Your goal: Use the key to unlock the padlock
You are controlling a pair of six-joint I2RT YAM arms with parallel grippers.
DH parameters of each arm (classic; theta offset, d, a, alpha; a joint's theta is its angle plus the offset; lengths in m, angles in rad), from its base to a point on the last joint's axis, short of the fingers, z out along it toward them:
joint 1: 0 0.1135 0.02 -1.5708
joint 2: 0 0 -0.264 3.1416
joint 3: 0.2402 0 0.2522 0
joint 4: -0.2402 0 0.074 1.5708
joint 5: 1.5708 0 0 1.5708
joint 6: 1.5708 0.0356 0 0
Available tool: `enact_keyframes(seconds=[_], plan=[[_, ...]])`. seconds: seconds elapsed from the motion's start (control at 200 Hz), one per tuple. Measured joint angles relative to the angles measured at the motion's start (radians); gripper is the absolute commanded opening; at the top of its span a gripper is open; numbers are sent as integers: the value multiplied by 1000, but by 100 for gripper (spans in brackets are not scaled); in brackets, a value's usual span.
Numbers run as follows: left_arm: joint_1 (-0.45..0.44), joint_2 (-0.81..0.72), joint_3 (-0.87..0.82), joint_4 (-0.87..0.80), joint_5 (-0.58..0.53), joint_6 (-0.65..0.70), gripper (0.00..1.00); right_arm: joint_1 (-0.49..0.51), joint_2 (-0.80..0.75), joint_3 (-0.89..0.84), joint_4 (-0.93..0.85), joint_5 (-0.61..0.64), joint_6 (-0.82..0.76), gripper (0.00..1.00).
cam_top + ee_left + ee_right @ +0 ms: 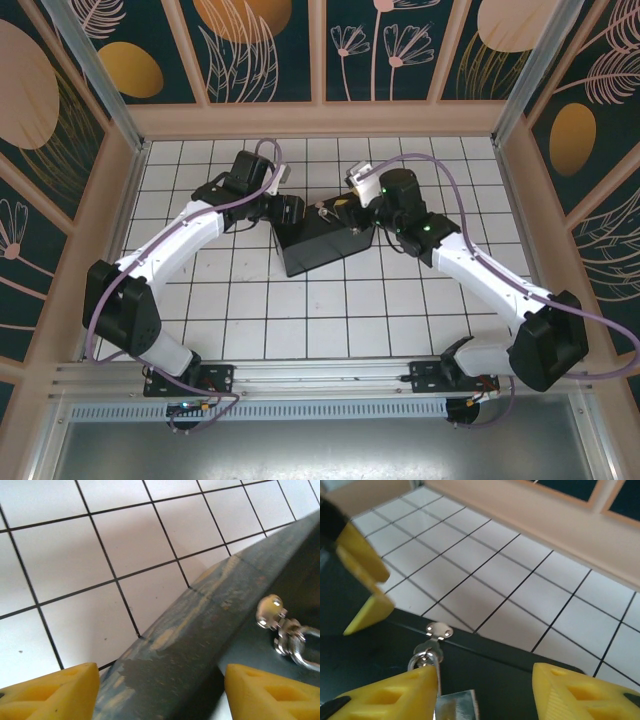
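white gridded worktop [330, 320] carries a black rectangular box [325, 245] at its centre, both arms meeting over it. your right fingers [580, 690] stand apart either side of the tiny silver metal padlock [456, 707] on the box, a small silvery hasp just beyond. your left fingers [50, 692] stand apart, straddling the box's painted edge.

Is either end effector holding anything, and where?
Right end effector holds nothing; the padlock lies between its open jaws. Left end effector straddles the box's edge; it holds nothing.
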Motion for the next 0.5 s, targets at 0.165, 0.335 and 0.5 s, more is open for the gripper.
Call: enact_keyframes(seconds=[0.165, 0.335, 0.5], plan=[[1, -18, 14, -20, -32, 0, 72, 3, 41, 13, -60, -5, -2, 58], [1, -35, 10, -21, -43, 10, 67, 2, 63, 16, -74, -21, -1, 55], [-5, -48, -39, -16, -23, 19, 66, 2, 71, 18, -76, -46, 0, 54]])
